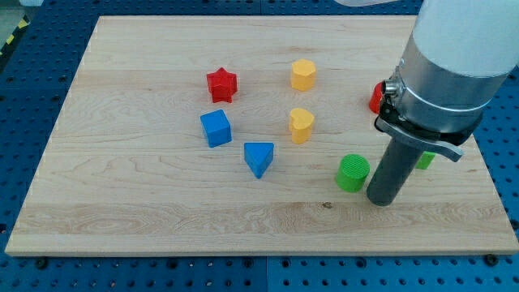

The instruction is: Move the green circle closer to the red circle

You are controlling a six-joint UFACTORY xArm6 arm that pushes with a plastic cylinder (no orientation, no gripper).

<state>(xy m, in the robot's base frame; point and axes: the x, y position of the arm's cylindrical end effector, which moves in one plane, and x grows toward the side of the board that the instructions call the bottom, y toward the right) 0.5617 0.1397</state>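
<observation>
Just right of green circle (353,173): my tip (381,199)

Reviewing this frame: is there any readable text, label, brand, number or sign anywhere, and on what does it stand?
None: no text can be read anywhere.
The wooden board, the green circle, the partly hidden red block and the other blocks carry no markings.
The arm's housing and my tip show no label.

wood board (162,203), red star (220,84), blue cube (216,127), green circle (353,173), misc blocks
</observation>
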